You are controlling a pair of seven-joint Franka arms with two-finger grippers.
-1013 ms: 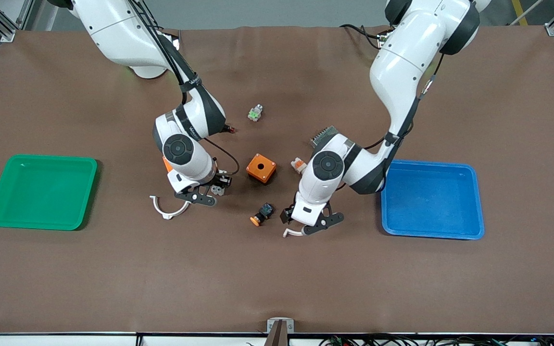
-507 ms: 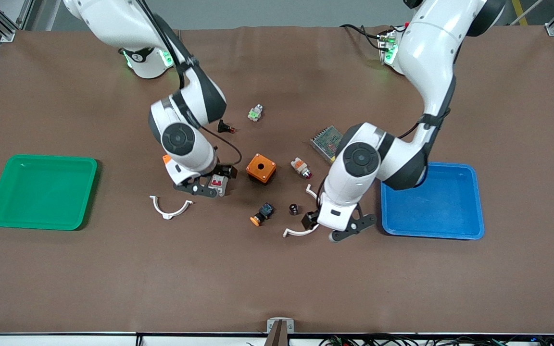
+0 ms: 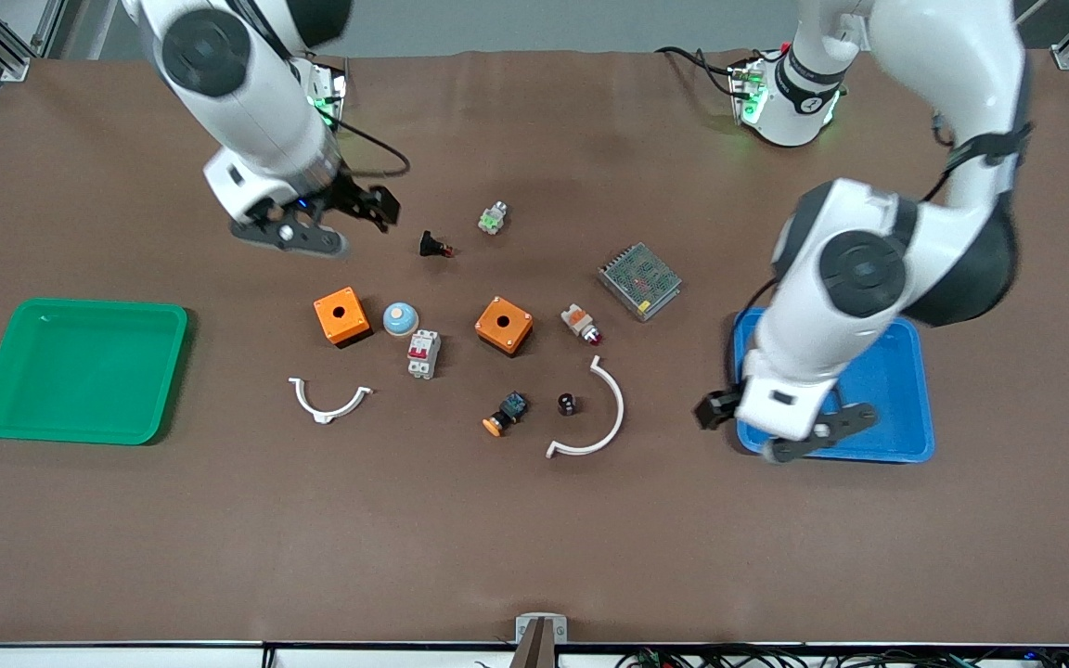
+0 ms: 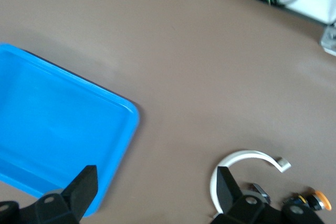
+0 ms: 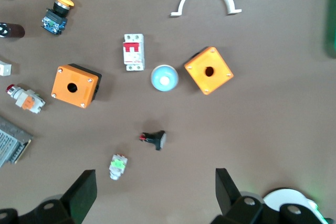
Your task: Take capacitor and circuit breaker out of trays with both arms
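The breaker [image 3: 422, 353], a light-grey block with red levers, lies on the table between two orange boxes; it also shows in the right wrist view [image 5: 133, 52]. The capacitor [image 3: 567, 404], a tiny black cylinder, lies inside the curve of a white clip [image 3: 598, 418] and shows at the edge of the right wrist view [image 5: 10, 30]. My right gripper [image 3: 349, 209] [image 5: 155, 192] is open and empty, high over the table toward the right arm's base. My left gripper [image 3: 729, 413] [image 4: 156, 192] is open and empty over the blue tray's [image 3: 887, 399] corner.
A green tray [image 3: 80, 371] sits at the right arm's end. Two orange boxes [image 3: 341, 316] [image 3: 504, 325], a pale blue dome [image 3: 400, 318], an orange-capped button [image 3: 505, 415], a lamp [image 3: 581, 323], a mesh-covered box [image 3: 640, 280] and a second white clip [image 3: 328, 401] lie mid-table.
Both arms have lifted away from the middle. The right gripper moved from the breaker toward its base. The left gripper moved from the capacitor to the blue tray's corner. Both parts stayed on the table.
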